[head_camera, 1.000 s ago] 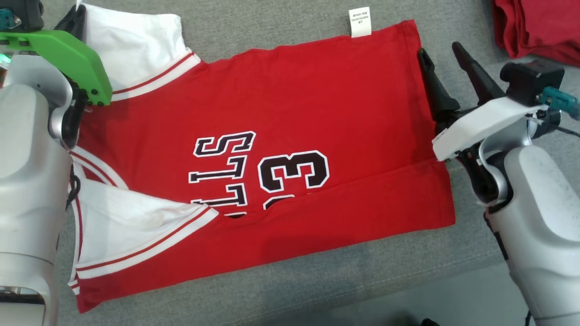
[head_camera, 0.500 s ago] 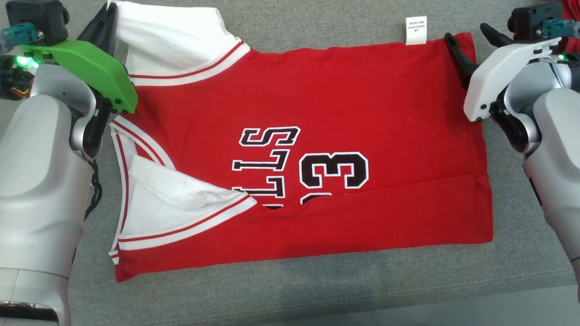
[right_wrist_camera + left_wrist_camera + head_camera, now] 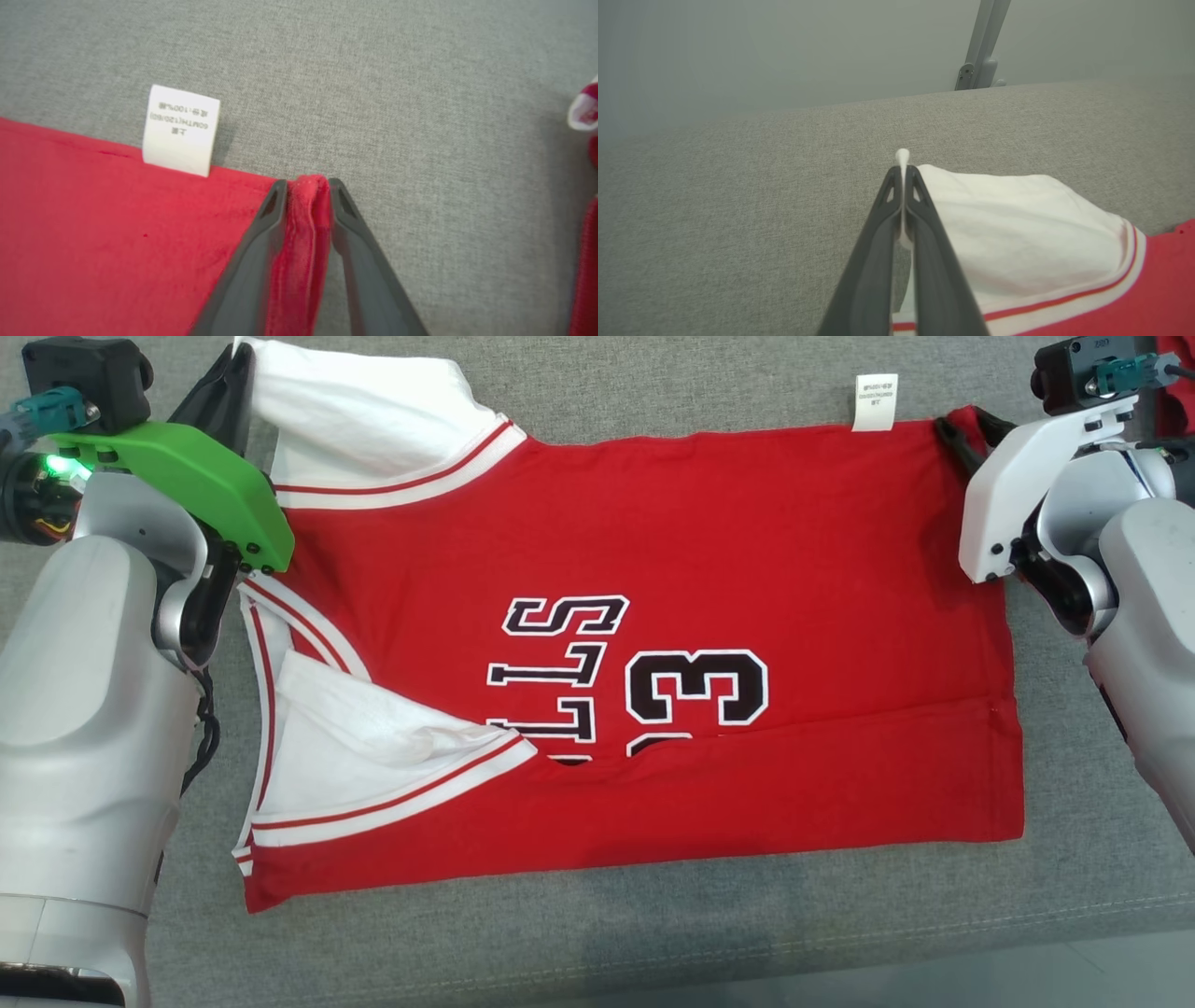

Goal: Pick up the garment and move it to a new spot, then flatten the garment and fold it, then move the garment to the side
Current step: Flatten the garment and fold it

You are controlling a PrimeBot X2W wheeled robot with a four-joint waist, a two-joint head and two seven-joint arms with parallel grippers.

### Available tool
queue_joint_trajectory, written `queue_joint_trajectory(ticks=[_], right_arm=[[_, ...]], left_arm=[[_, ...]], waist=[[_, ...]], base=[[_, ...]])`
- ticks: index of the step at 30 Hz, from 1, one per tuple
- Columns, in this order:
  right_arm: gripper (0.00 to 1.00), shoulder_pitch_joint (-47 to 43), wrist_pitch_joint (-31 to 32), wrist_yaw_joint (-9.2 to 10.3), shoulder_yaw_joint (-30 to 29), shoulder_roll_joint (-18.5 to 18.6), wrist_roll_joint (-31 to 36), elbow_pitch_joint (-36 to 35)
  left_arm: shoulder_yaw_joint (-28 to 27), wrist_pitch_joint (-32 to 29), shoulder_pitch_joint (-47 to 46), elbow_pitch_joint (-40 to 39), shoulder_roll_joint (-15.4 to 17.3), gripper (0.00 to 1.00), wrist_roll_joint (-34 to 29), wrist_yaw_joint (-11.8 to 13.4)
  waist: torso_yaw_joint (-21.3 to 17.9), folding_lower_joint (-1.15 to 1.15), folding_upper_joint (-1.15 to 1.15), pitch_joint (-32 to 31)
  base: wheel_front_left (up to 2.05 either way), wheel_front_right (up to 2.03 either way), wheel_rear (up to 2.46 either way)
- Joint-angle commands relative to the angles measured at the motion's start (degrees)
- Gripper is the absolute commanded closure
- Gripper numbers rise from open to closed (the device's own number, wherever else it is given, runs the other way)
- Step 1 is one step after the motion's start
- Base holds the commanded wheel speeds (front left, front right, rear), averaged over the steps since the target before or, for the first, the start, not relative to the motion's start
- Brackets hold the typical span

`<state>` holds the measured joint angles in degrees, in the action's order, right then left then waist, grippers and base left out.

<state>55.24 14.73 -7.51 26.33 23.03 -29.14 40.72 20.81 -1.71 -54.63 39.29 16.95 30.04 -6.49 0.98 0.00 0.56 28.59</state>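
Note:
A red jersey point(image 3: 653, 551) with white sleeves and black lettering lies spread on the grey cushion, its near long edge folded up over the numbers. My left gripper point(image 3: 233, 359) is shut on the far white sleeve's tip point(image 3: 902, 161), which pokes out between the fingers point(image 3: 878, 242). My right gripper point(image 3: 966, 425) is closing on the jersey's far right hem corner point(image 3: 308, 205), red cloth bunched between its fingers point(image 3: 348, 224). A white care label point(image 3: 874, 401) sticks out from the far edge, close to the right gripper point(image 3: 306, 186).
A grey fabric surface point(image 3: 653, 933) carries the jersey, with its front edge at the lower right. More red cloth point(image 3: 588, 224) lies at the far right. A grey metal post point(image 3: 983, 42) rises behind the surface in the left wrist view.
The head camera has shifted, so the jersey sits further right in the picture. My right gripper went from open beside the right edge up to the far hem corner and is closing on it.

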Motion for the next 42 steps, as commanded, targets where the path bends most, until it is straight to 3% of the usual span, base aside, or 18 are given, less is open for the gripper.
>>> queue_joint_trajectory(ticks=[1,3,11,17,26,30,37,42], right_arm=[[0.73,0.0,-0.1,0.04,0.3,0.3,-0.4,0.7],[1.00,0.4,-0.9,0.04,0.8,0.3,-0.7,0.9],[1.00,-1.1,-7.4,0.07,1.2,-0.2,-1.9,1.0],[1.00,-7.9,-13.7,0.06,1.5,0.7,-5.7,-3.8],[1.00,-23.9,-19.5,0.06,-1.6,2.2,-8.9,-14.7],[1.00,-31.2,-19.6,0.06,-4.6,1.1,-8.3,-18.5],[1.00,-36.5,-18.5,0.06,-7.7,-0.3,-7.1,-20.7],[1.00,-38.1,-18.1,0.06,-9.5,-1.5,-6.1,-20.9]], left_arm=[[0.0,0.0,0.6,-0.2,0.3,1.00,0.6,0.3],[0.1,0.0,0.8,-0.3,0.5,1.00,0.7,0.4],[-0.3,3.2,4.3,-2.4,1.0,1.00,1.8,0.0],[-1.5,6.1,13.8,-10.3,1.4,1.00,4.6,0.2],[-2.8,6.4,34.0,-27.4,4.7,1.00,5.1,6.7],[-3.3,5.6,44.3,-35.0,4.2,1.00,7.1,10.4],[-3.1,5.1,51.6,-39.3,3.2,1.00,8.2,13.1],[-2.5,5.2,53.4,-39.2,2.2,1.00,9.1,13.6]], waist=[[0.0,0.00,-0.56,0.0],[-0.1,0.00,-0.56,-0.2],[-0.5,0.00,-0.56,-3.3],[-0.5,0.00,-0.56,-7.4],[-1.2,0.00,-0.56,-14.2],[-1.7,0.00,-0.56,-16.6],[-1.9,0.00,-0.56,-17.6],[-2.0,0.00,-0.56,-17.4]], base=[[0.00,0.00,0.00],[0.00,0.00,0.00],[0.00,0.00,0.00],[0.00,0.00,0.00],[0.00,0.00,0.00],[0.00,0.00,0.00],[0.00,0.00,0.00],[0.00,0.00,0.00]])
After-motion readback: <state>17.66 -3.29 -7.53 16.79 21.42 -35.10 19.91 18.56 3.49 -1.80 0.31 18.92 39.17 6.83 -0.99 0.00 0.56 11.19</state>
